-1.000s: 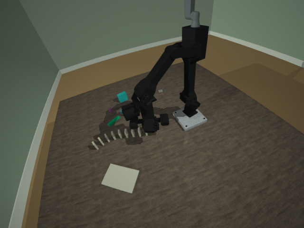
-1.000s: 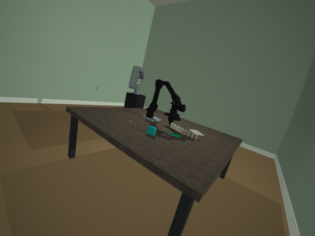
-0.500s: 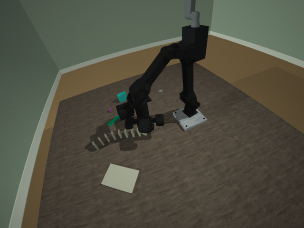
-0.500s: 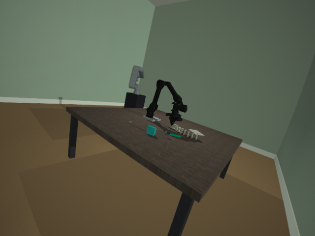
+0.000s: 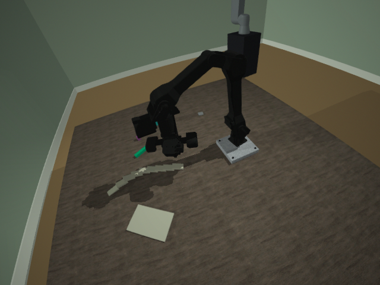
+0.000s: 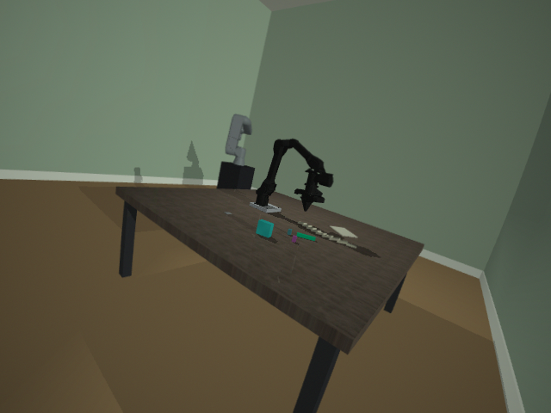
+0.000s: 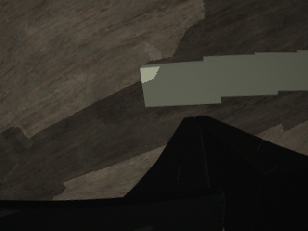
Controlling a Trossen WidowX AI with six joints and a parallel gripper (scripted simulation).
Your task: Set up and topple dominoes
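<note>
Left of centre in the top view, the dominoes [image 5: 147, 175] lie toppled, overlapping along the surface [image 5: 245, 214]. The end effector [image 5: 172, 152] hangs above them, fingers together, empty. They look light, rigid, easily tipped; their flat faces would suit gripping.

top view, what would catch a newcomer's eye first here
The black arm bends low over the dark wooden table, its shut, empty gripper hanging just above one end of the dominoes. These lie toppled in an overlapping curved line rather than standing. A pale square sheet lies flat nearer the camera, and a green bar pokes out beside the gripper.
</note>
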